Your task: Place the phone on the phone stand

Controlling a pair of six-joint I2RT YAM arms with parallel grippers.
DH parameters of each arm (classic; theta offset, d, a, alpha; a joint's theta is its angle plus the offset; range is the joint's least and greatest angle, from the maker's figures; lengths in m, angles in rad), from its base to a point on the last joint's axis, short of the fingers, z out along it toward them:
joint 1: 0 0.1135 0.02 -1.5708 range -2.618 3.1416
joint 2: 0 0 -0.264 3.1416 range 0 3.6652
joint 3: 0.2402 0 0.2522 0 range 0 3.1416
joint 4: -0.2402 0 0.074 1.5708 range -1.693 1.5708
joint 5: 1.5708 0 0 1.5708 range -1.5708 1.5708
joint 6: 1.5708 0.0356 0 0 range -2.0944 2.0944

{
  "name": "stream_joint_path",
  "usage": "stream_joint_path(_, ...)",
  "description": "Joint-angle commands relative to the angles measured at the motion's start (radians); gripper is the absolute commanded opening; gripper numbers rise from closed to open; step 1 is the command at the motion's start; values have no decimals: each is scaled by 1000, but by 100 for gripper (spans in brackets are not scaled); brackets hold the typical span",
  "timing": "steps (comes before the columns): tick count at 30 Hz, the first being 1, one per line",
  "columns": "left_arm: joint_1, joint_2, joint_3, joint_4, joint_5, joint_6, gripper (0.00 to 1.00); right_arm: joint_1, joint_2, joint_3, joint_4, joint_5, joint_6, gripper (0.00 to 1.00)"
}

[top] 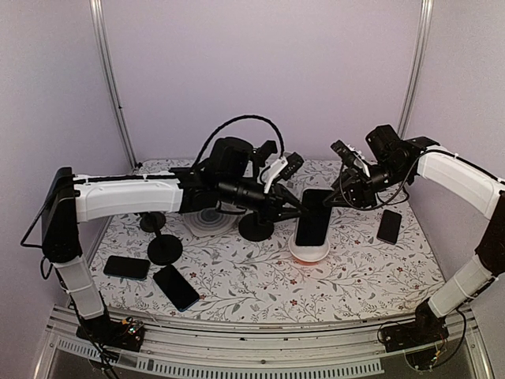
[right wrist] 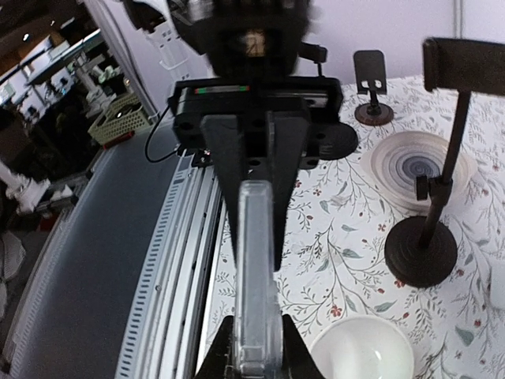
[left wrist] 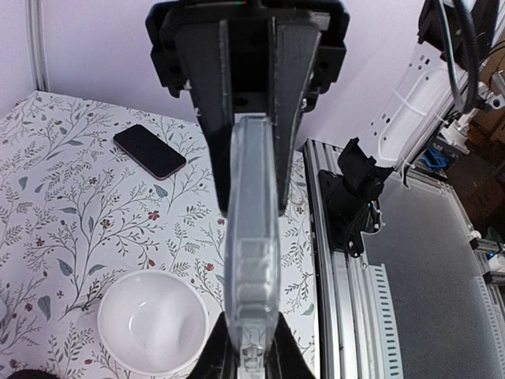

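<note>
2 end effectors grip 1 phone; 3 phones lie flat.

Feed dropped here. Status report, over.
Fingers of left gripper and right gripper shut on phone. Phone in the air over white bowl, not on a stand. Nothing blocking.

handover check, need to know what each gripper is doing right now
left gripper: closed on the phone
right gripper: closed on the same phone, from the other side
</note>
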Motion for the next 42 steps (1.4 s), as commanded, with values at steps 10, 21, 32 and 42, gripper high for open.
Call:
stream_joint_path(10,23,-26,28,-1,-86,-1,99,9,43,86,-53,13,-13,0)
stream_joint_path(21,-7,-154,-121,-13,-158,9,99,-81,117,212,76,103,130,0)
stream_joint_path(32,-50,-314,-275,-29,-272,23,99,-99,264,401,317,307,406,0)
stream_joint_path(42,-50,-420,-375,-47,-427,-18,99,-99,435,606,411,360,463,0)
